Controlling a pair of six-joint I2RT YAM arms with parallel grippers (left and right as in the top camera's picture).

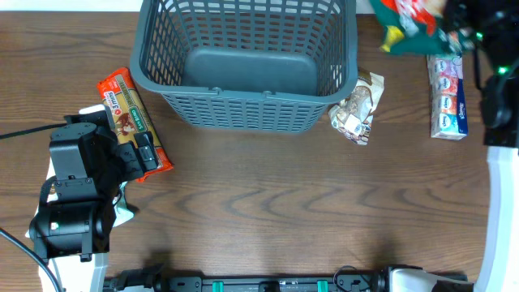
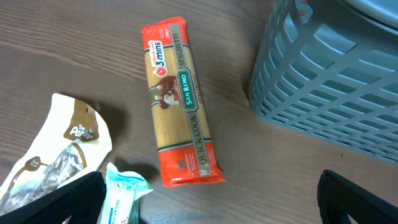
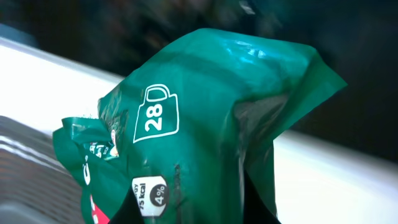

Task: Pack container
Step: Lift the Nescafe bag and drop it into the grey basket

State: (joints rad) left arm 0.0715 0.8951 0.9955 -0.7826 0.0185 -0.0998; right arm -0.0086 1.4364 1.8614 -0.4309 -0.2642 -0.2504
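Green packet (image 3: 205, 118) hangs pinched in right claw (image 1: 456, 23); left claw (image 2: 208, 204) spread over spaghetti (image 2: 181, 102).

The container (image 1: 243, 109), a large dark grey plastic basket with slotted lattice walls (its solid base in plain view), stands upright, mouth upward, at the far middle of the table (image 1: 268, 211)

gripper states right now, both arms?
Left gripper: open, holding nothing.
Right gripper: closed on the green snack bag.
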